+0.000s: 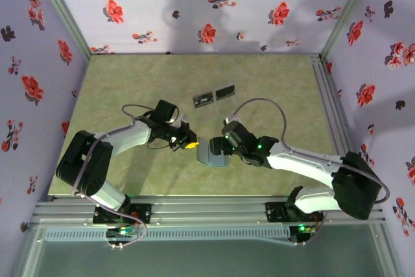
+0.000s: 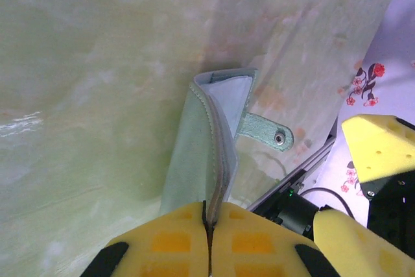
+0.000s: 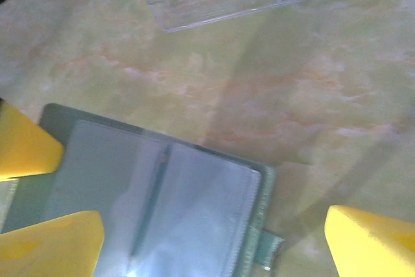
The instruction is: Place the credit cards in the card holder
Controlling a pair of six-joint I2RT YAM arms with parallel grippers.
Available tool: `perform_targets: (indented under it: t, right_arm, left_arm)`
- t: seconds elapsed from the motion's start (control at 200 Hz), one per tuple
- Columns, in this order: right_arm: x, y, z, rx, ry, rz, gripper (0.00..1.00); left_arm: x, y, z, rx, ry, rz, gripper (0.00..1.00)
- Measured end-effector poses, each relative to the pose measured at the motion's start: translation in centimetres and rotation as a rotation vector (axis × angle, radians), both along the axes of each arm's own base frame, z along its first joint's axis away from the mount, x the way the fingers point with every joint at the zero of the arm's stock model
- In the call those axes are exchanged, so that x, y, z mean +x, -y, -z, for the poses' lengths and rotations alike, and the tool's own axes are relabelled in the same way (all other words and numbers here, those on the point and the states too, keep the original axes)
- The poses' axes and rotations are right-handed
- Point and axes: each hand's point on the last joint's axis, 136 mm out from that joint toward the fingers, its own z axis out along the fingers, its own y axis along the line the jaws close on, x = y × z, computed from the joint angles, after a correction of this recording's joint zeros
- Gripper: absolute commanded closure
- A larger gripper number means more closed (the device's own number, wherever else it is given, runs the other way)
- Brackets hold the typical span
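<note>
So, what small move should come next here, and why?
Probably the right gripper should stay and help fold the open card holder shut. Its jaws stand open and empty over the card holder, whose edge the left gripper holds pinched.

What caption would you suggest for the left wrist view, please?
Left gripper shut on the edge of the card holder, its snap tab sticking out, green table behind.

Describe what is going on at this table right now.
The left gripper is shut on one edge of the grey-teal card holder, which is held opened above the table. The right gripper hangs open over its clear inner sleeves. Two dark credit cards lie farther back on the table, not yet in the holder.
</note>
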Motion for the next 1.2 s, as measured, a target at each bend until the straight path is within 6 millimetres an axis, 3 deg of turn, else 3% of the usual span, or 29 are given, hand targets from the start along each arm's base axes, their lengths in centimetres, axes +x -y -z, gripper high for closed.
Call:
perform_targets:
  t: [0.14, 0.24, 0.405, 0.52, 0.68, 0.775, 0.85, 0.92, 1.045, 1.135, 1.2]
  right_arm:
    - [-0.5, -3.0, 0.9, 0.055, -0.081, -0.082, 0.21]
    - [-1.0, -5.2, 2.1, 0.076, -0.151, -0.15, 0.18]
    - [-1.9, -6.0, 3.9, 0.043, -0.194, -0.184, 0.14]
    - [-1.4, -4.9, 4.5, -0.029, -0.179, -0.144, 0.15]
    - [-0.2, -1.3, 5.2, -0.161, -0.131, -0.009, 0.14]
    - [0.0, 0.8, 4.6, -0.183, -0.105, 0.053, 0.13]
    - [0.1, 1.2, 3.6, -0.146, -0.087, 0.064, 0.12]
    - [0.0, 0.2, 2.7, -0.07, -0.084, 0.024, 0.11]
    - [-1.2, -3.5, 1.9, 0.047, -0.102, -0.127, 0.1]
    - [-2.0, -5.6, 2.6, 0.081, -0.129, -0.204, 0.12]
    - [-2.1, -6.1, 3.6, 0.062, -0.151, -0.211, 0.13]
  left_arm:
    - [0.2, -0.3, 0.0, 0.002, -0.001, -0.01, 1.0]
    - [0.3, -0.3, 0.0, -0.002, -0.001, -0.016, 1.0]
    - [0.2, -0.6, 0.2, -0.017, -0.01, -0.05, 1.0]
    - [0.0, -0.9, 0.7, -0.023, -0.029, -0.069, 1.0]
    - [0.3, -1.5, 0.4, -0.026, -0.036, -0.092, 1.0]
    - [0.6, -1.9, -0.1, -0.031, -0.028, -0.107, 1.0]
    - [0.7, -2.0, -0.3, -0.034, -0.022, -0.112, 1.0]
    - [0.8, -2.0, -0.3, -0.034, -0.022, -0.113, 1.0]
    - [1.0, -1.9, -0.5, -0.046, -0.019, -0.123, 1.0]
    - [1.3, -1.7, -0.7, -0.054, -0.019, -0.133, 1.0]
    - [1.4, -1.7, -0.8, -0.058, -0.019, -0.137, 1.0]
